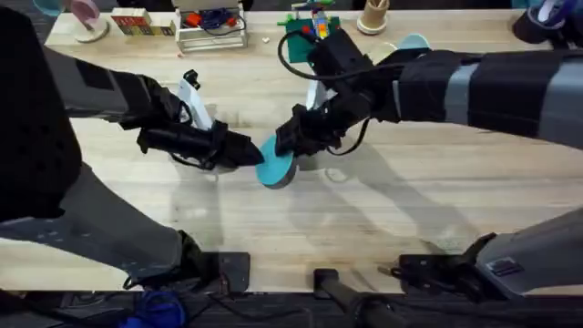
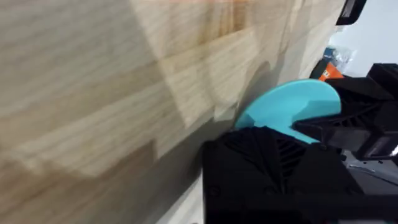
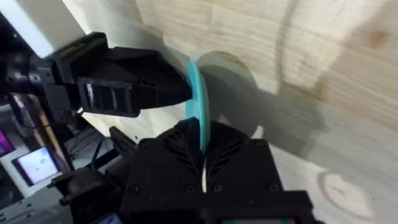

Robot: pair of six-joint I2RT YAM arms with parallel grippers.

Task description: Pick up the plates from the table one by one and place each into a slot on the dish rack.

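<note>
Above the pale surface [image 1: 383, 210], the plate [image 1: 274, 167] is pinched by both fingers and could be dropped if pulled apart.

My black finger [image 2: 273, 171] fills the lower part of my view, and the turquoise plate [image 2: 289, 102] rises just behind it, touching its top edge. The other gripper [image 2: 348, 127], black too, overlaps the plate's far side. Pale wood table [image 2: 112, 93] runs behind everything, with a dark shadow under the plate. Something orange [image 2: 331, 72] peeks out beyond the plate.
</note>
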